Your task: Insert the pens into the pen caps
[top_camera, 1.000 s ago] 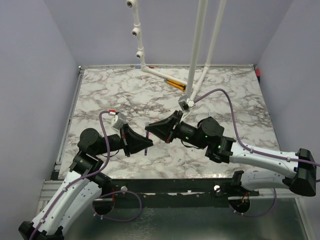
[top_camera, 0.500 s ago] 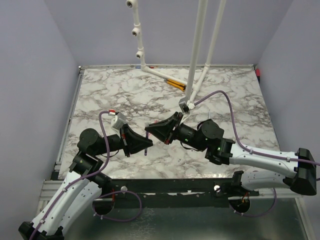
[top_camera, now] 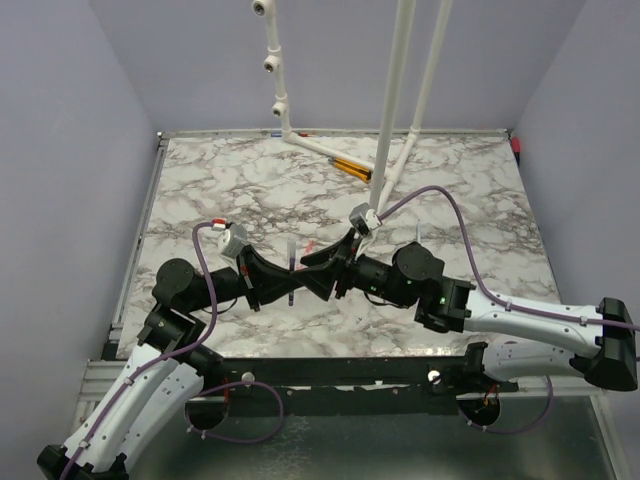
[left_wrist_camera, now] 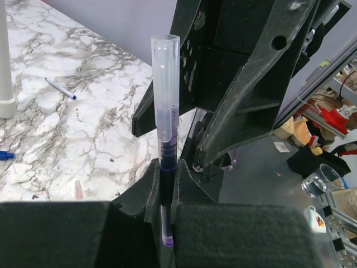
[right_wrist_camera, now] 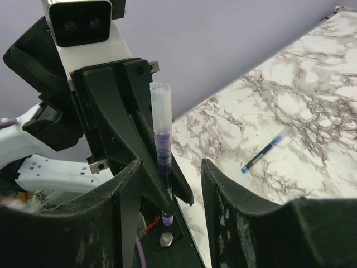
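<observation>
A pen (left_wrist_camera: 165, 120) with a dark violet body and a clear tube over its upper end stands upright, and my left gripper (left_wrist_camera: 165, 181) is shut on its lower part. In the top view the same pen (top_camera: 290, 262) rises between the two grippers near the table's front middle. My right gripper (right_wrist_camera: 167, 192) is open, its fingers either side of the pen (right_wrist_camera: 162, 139) without touching it. From above, the right gripper (top_camera: 318, 276) faces the left gripper (top_camera: 278, 286) closely. A blue pen (right_wrist_camera: 265, 152) lies on the marble; the left wrist view also shows this blue pen (left_wrist_camera: 61, 88).
A white pipe frame (top_camera: 392, 110) stands at the back, with orange-and-black sticks (top_camera: 350, 167) at its foot. A small pink-red piece (top_camera: 310, 246) lies just behind the grippers. A small blue piece (left_wrist_camera: 4, 154) lies at the left edge. The marble table (top_camera: 470, 200) ends near the arm bases.
My right gripper has opened and let go of the pen. The left gripper still holds the pen, and the right gripper has shifted slightly toward the front.
</observation>
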`<state>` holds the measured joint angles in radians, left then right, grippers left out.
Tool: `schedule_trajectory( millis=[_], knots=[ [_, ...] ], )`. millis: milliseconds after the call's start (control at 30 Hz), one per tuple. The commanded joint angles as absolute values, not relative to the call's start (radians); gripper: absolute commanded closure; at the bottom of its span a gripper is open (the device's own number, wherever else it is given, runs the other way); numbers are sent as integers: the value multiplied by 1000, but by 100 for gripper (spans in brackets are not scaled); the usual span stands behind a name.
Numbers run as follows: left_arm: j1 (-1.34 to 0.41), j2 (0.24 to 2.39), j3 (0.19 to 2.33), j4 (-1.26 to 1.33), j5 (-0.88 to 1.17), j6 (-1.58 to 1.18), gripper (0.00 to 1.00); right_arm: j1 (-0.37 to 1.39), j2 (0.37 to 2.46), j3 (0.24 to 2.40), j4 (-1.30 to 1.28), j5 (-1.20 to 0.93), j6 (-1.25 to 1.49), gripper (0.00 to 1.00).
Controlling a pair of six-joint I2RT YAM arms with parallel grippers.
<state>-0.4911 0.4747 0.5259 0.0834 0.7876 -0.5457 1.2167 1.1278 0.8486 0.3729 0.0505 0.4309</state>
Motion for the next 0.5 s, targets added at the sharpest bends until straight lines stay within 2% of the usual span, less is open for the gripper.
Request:
schedule_trajectory(
  millis=[0,467],
  knots=[
    [-488,466,522,110,761,-528,100,1223,1077,909,271,83,375,50],
    [-488,462,522,110,764,-525,100,1223,1159,1185,2,173,339,46]
  ],
)
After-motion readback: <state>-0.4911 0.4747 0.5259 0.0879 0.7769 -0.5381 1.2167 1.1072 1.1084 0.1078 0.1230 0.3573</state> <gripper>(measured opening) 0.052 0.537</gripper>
